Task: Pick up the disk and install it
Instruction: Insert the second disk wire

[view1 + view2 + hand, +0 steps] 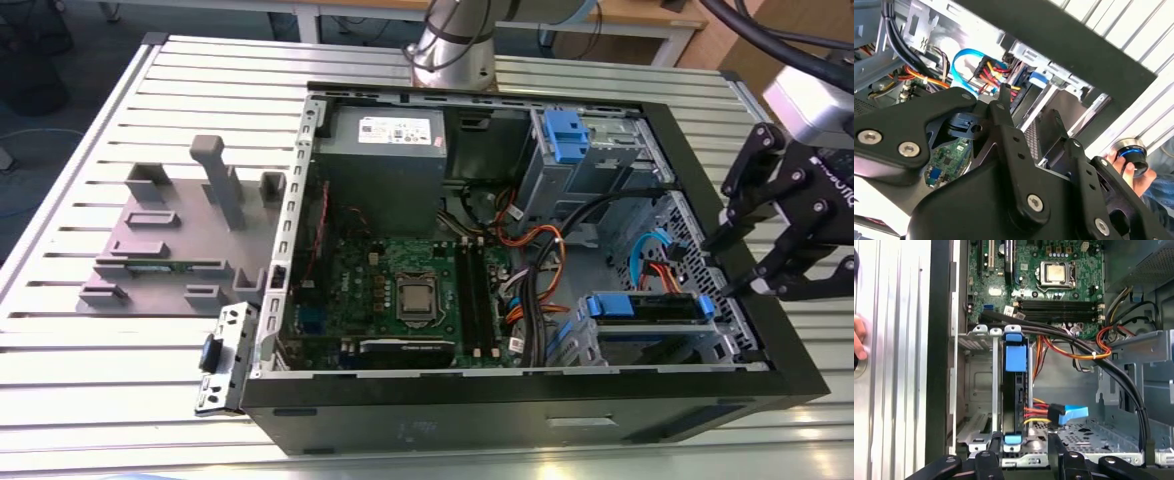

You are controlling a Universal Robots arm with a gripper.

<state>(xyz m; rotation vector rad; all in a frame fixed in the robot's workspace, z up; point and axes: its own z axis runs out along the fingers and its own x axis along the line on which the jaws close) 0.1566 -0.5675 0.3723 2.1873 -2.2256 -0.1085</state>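
One disk (646, 306) sits in its bay by the case's (534, 405) front-right corner; my gripper (750, 262), jaws apart and empty, hangs over the case's right edge.

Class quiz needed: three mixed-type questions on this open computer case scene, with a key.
1. True or false: the black gripper grips the silver-grey disk in its bright blue bracket.
2. The disk sits: A) on the slatted table; B) in the open black computer case's drive cage; C) on the grey fixture.
3. Fill in: the gripper hangs at the case's exterior-view ____ side.
Key: 1 false; 2 B; 3 right.
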